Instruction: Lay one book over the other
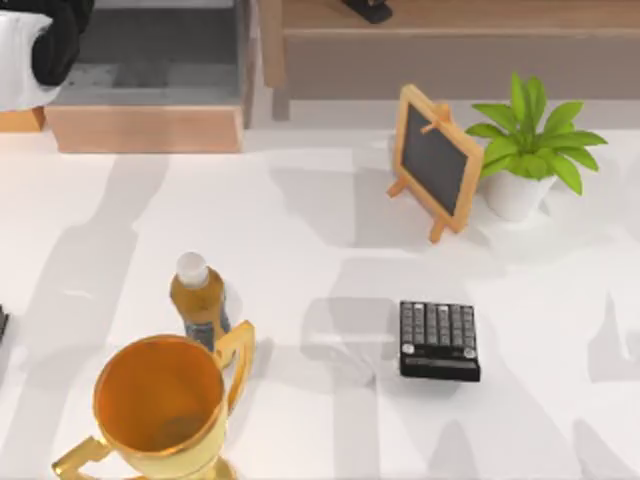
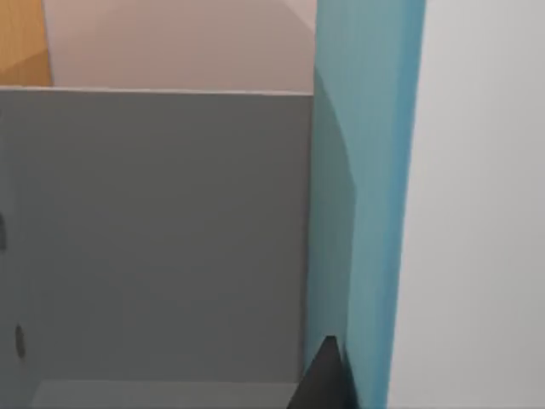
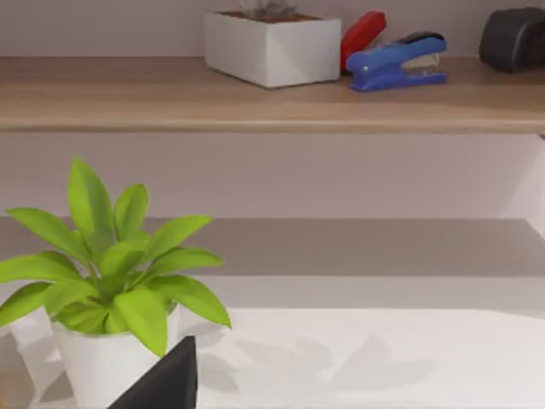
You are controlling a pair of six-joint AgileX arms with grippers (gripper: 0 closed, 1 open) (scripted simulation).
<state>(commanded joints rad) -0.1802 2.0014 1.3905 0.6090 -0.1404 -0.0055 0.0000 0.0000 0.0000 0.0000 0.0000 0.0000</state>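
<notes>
A blue book [image 2: 366, 204] is seen upright against a grey panel [image 2: 162, 230]. Whether the left tool [image 2: 324, 379] grips it cannot be told. Open table [image 1: 330, 260] lies between bottle [image 1: 198, 297] and calculator [image 1: 439, 339].

L arm [image 1: 40, 40] is up at 11 o'clock in the top view, a black-and-white bulk at the far-left corner of the table. L gripper [image 2: 324, 382] shows as a dark wedge in the left wrist cam; can't call its state from here. R gripper [image 3: 166, 383] is likewise a dark wedge in the right wrist cam, w/ the wrist held approx level, facing fwd.
</notes>
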